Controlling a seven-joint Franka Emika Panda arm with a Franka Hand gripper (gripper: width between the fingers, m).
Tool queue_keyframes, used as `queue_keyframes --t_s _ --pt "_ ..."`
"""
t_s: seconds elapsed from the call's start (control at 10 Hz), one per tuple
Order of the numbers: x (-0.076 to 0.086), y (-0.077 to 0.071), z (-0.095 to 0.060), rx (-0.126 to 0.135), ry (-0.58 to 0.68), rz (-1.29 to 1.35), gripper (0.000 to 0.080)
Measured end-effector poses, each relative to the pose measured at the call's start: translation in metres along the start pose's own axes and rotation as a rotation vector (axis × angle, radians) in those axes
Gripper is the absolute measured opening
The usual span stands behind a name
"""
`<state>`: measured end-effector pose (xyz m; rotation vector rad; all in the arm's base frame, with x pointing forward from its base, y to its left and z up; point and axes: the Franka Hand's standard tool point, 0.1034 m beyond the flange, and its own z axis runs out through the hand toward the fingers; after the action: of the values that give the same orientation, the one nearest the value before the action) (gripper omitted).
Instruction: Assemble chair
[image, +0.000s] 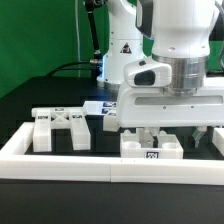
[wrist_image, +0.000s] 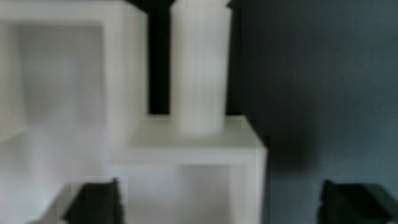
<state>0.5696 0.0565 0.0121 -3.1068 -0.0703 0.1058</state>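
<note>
- My hand (image: 165, 130) hangs low over the tabletop (image: 20, 112), pointing straight down, just above a white chair block (image: 150, 146).
- My fingers (wrist_image: 93, 200) are spread wide and hold nothing. In the wrist view, the left dark tip stands inside the hollow chair block (wrist_image: 192, 165) and the right one outside it, clear of its faces.
- The block sits just behind the long white rail (image: 95, 168) and shows a black-and-white tag on its front.
- In the wrist view, a narrow white post (wrist_image: 199, 65) runs on from the block. I cannot tell whether the two are joined.
- A flat chair piece (image: 60, 128) with tags on top lies well off toward the exterior view's left, also behind the rail.
- Another white part (image: 215, 140) shows at the exterior view's right edge, half hidden by my hand.
</note>
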Motion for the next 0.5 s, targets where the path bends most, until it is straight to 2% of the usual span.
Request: queue_keyframes --t_s 0.1,0.2,0.3,0.4,0.5 --pt "0.0 0.0 0.0 0.0 0.0 0.0 0.0382" --pt "0.0 0.0 0.0001 0.0 0.0 0.0 0.0207" --pt "0.0 -0.0001 0.0001 0.0 0.0 -0.001 0.0207" --pt "0.0 -0.0001 0.0001 0.0 0.0 -0.001 0.0042" --pt "0.0001 -0.0001 0.0 0.0 0.0 -0.001 0.0033"
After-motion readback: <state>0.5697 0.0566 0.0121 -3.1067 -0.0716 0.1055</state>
